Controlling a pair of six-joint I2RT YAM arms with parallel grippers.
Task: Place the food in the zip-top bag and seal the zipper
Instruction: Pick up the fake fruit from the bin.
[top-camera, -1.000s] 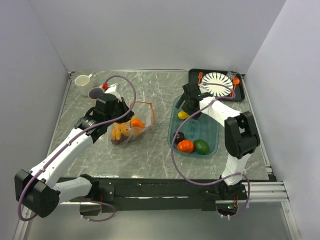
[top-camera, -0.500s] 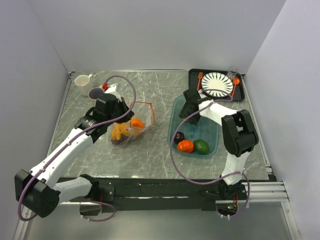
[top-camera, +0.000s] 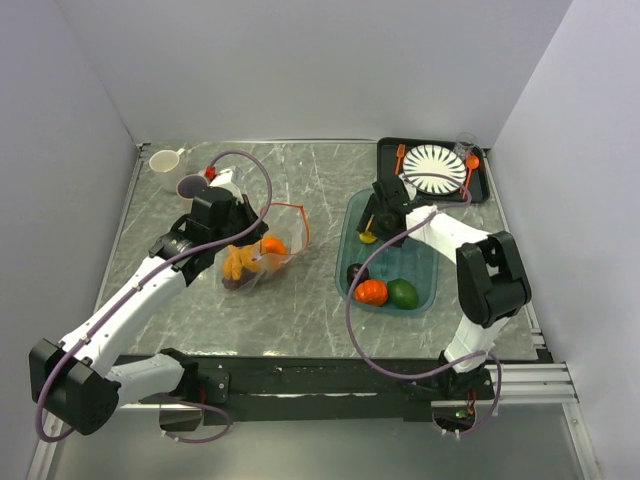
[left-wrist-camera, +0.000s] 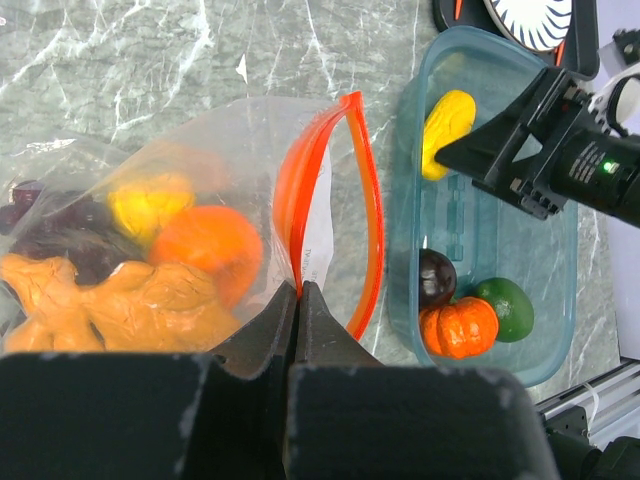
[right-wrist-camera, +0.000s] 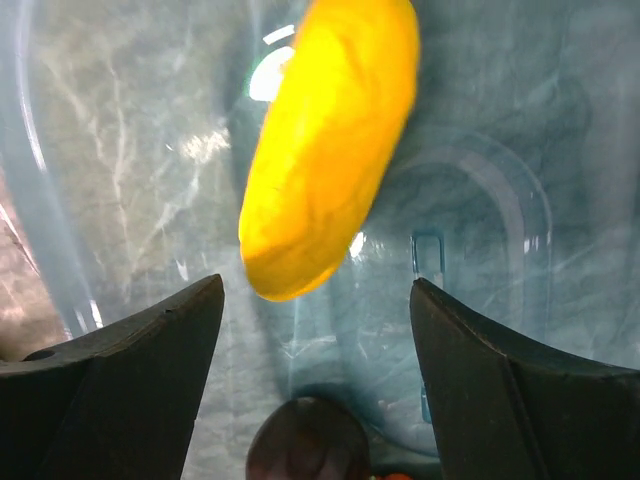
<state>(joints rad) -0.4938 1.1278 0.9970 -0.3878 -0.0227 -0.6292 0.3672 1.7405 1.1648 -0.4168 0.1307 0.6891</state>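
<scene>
The clear zip-top bag (left-wrist-camera: 230, 150) lies left of centre (top-camera: 268, 248) with its mouth gaping. My left gripper (left-wrist-camera: 297, 290) is shut on the near side of the orange-red zipper (left-wrist-camera: 372, 200). Inside the bag are an orange fruit (left-wrist-camera: 200, 250), a yellow piece (left-wrist-camera: 150, 200), a knobbly tan-orange piece (left-wrist-camera: 120, 305) and dark purple grapes (left-wrist-camera: 60, 235). My right gripper (right-wrist-camera: 318, 285) is open and holds nothing. It hovers just short of a yellow food piece (right-wrist-camera: 330, 150) lying in the teal tray (top-camera: 430, 290). A dark plum (left-wrist-camera: 436, 275), an orange pumpkin (left-wrist-camera: 460, 327) and a green lime (left-wrist-camera: 505, 308) lie at the tray's near end.
A black tray (top-camera: 484, 190) at the back right carries a striped plate (top-camera: 433, 167), orange cutlery and a clear glass (top-camera: 465, 143). Two cups (top-camera: 165, 160) stand at the back left. White walls close the table on three sides.
The right gripper went down over the yellow piece and narrowed a little. The yellow piece still lies in the tray. The left arm and bag have not moved.
</scene>
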